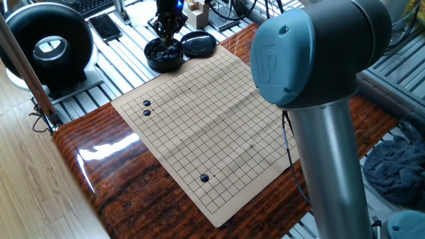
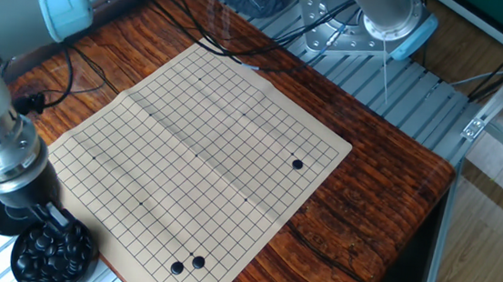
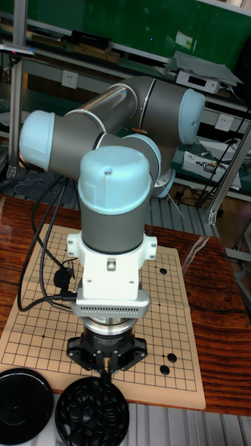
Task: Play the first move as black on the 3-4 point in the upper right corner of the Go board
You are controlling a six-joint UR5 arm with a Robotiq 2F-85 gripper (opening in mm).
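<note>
The tan Go board (image 1: 199, 119) (image 2: 200, 155) (image 3: 42, 320) lies on the wooden table and carries three black stones (image 1: 147, 103) (image 1: 147, 113) (image 1: 204, 178). A black bowl of black stones (image 1: 165, 56) (image 2: 54, 253) (image 3: 92, 412) stands just off the board's edge. My gripper (image 1: 170, 36) (image 2: 54, 221) (image 3: 106, 373) hangs a little above that bowl. Its fingers are pinched together on what looks like one small black stone, which is barely visible at the tips.
The bowl's black lid (image 1: 199, 44) (image 3: 24, 405) lies beside the bowl. A round black device (image 1: 46, 43) and a phone (image 1: 105, 26) sit on the metal bench behind. Cables (image 2: 64, 97) trail over the table next to the board. The arm's elbow (image 1: 319, 60) looms over the near right.
</note>
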